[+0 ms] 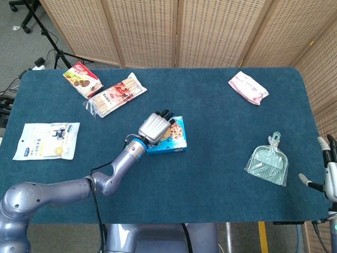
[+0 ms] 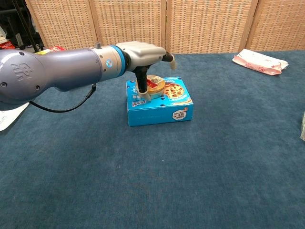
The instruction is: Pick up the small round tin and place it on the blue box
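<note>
The small round tin [image 2: 155, 85] rests flat on the left part of the blue box's top [image 2: 164, 112], near the table's middle. My left hand [image 2: 143, 52] hovers right over it: the thumb [image 2: 142, 89] reaches down beside the tin's left edge, while the other fingers stretch straight out above it, off the tin. From the head view, the left hand [image 1: 154, 128] covers most of the tin [image 1: 166, 132] and the left half of the blue box [image 1: 176, 142]. My right hand [image 1: 329, 171] stays at the table's right front corner, fingers apart, holding nothing.
A pink packet [image 1: 248, 88] lies at the back right and a pale green dustpan [image 1: 268, 164] at the right front. A biscuit-stick pack [image 1: 116, 95] and red snack box [image 1: 81, 79] lie back left, and a white packet [image 1: 47, 140] lies at the left.
</note>
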Controlling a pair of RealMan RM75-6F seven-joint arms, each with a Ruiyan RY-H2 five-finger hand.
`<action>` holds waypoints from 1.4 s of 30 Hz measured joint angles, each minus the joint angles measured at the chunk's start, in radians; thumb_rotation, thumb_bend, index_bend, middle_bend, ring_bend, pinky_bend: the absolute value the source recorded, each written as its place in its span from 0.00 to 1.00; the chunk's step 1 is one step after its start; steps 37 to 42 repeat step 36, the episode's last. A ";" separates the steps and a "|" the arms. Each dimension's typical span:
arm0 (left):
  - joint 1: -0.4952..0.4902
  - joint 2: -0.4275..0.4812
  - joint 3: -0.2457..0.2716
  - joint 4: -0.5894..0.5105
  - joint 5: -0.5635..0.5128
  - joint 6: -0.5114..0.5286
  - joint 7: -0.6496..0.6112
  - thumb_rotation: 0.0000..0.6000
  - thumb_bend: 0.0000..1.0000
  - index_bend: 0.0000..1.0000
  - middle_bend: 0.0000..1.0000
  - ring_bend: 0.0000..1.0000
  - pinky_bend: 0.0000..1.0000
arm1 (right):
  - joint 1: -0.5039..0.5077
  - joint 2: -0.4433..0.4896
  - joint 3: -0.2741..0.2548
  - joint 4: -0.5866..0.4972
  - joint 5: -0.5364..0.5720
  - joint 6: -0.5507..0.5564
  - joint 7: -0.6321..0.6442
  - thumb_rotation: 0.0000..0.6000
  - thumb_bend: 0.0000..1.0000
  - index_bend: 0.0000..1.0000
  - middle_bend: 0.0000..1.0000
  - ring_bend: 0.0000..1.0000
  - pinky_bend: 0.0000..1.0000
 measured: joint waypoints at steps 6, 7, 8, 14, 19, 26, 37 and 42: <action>0.009 0.016 -0.009 -0.030 0.050 0.027 -0.072 1.00 0.00 0.00 0.00 0.00 0.09 | 0.000 -0.003 -0.002 -0.004 -0.006 0.003 -0.006 1.00 0.00 0.00 0.00 0.00 0.00; 0.015 0.026 -0.012 -0.044 0.067 0.041 -0.091 1.00 0.00 0.00 0.00 0.00 0.08 | 0.000 -0.003 -0.003 -0.005 -0.008 0.004 -0.008 1.00 0.00 0.00 0.00 0.00 0.00; 0.021 0.037 -0.014 -0.058 0.080 0.053 -0.104 1.00 0.00 0.00 0.00 0.00 0.06 | 0.000 -0.003 -0.003 -0.006 -0.010 0.006 -0.009 1.00 0.00 0.00 0.00 0.00 0.00; 0.114 0.179 -0.011 -0.208 0.168 0.177 -0.168 1.00 0.00 0.00 0.00 0.00 0.00 | -0.004 -0.002 -0.008 -0.011 -0.029 0.019 -0.012 1.00 0.00 0.00 0.00 0.00 0.00; 0.288 0.319 0.033 -0.334 0.224 0.347 -0.251 1.00 0.00 0.00 0.00 0.00 0.00 | -0.004 -0.001 -0.015 -0.017 -0.052 0.026 -0.014 1.00 0.00 0.00 0.00 0.00 0.00; 0.563 0.440 0.173 -0.376 0.336 0.562 -0.440 1.00 0.00 0.00 0.00 0.00 0.00 | -0.006 -0.003 -0.028 -0.027 -0.073 0.027 -0.023 1.00 0.00 0.00 0.00 0.00 0.00; 0.881 0.475 0.322 -0.186 0.451 0.761 -0.786 1.00 0.00 0.00 0.00 0.00 0.00 | -0.011 -0.009 -0.050 -0.051 -0.125 0.048 -0.053 1.00 0.00 0.00 0.00 0.00 0.00; 0.881 0.475 0.322 -0.186 0.451 0.761 -0.786 1.00 0.00 0.00 0.00 0.00 0.00 | -0.011 -0.009 -0.050 -0.051 -0.125 0.048 -0.053 1.00 0.00 0.00 0.00 0.00 0.00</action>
